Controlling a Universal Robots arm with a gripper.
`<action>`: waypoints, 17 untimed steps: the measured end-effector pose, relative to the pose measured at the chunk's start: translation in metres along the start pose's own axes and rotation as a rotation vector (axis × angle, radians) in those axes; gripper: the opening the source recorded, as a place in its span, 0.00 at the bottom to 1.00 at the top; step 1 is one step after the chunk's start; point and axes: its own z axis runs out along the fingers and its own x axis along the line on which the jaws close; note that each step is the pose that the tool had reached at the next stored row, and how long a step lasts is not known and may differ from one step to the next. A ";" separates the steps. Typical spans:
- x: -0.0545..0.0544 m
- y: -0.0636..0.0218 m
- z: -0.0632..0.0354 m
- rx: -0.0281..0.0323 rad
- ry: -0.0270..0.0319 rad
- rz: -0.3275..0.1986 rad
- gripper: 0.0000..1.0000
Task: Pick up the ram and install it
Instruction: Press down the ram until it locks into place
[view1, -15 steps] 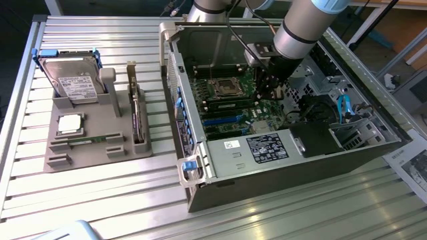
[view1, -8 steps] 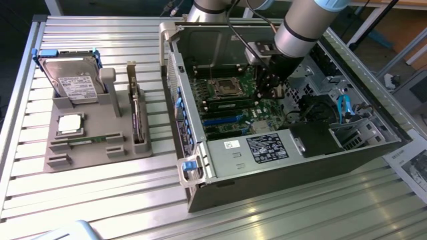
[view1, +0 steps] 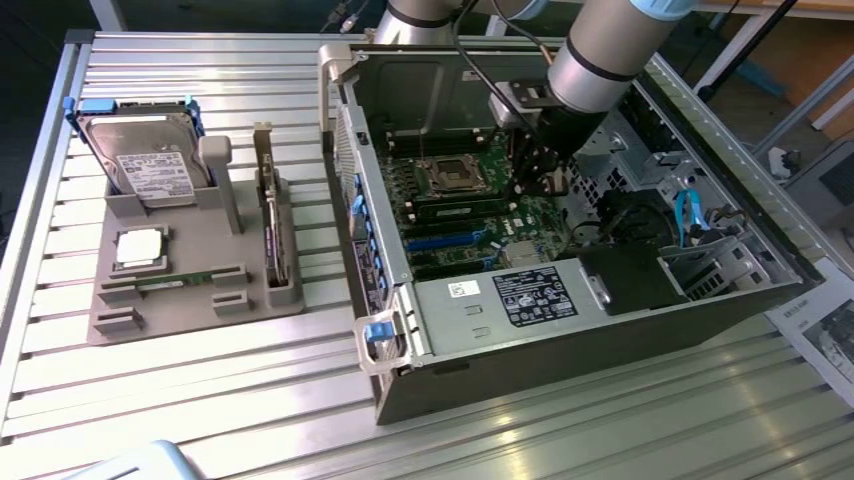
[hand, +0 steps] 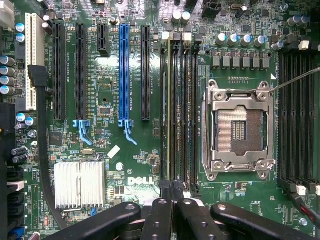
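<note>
The ram (hand: 168, 110) stands edge-on in the memory slot furthest from the empty processor socket (hand: 238, 131), in the bank on the card-slot side of it, and shows as a thin olive line. My gripper (hand: 172, 192) is shut, its dark fingertips (hand: 161, 205) pressed together just over one end of that stick with nothing held between them. In the exterior view the gripper (view1: 537, 183) reaches down into the open computer case (view1: 561, 330) above the motherboard (view1: 461, 235). A second slim green stick (view1: 180, 282) lies in the grey holder (view1: 187, 305).
The holder at the exterior view's left also carries a hard drive (view1: 144, 160), a square silver chip (view1: 139, 247) and an upright dark card (view1: 276, 240). Case walls, a black power-supply block (view1: 641, 270) and blue cables (view1: 687, 215) crowd the arm. A silver heatsink (hand: 79, 184) sits near the card slots.
</note>
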 end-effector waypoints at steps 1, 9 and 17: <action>0.000 0.0000 0.0005 0.0000 0.0001 0.000 0.10; 0.000 -0.0001 0.0047 0.0010 0.0003 0.000 0.10; 0.001 -0.0002 0.0084 0.0009 0.0003 0.000 0.10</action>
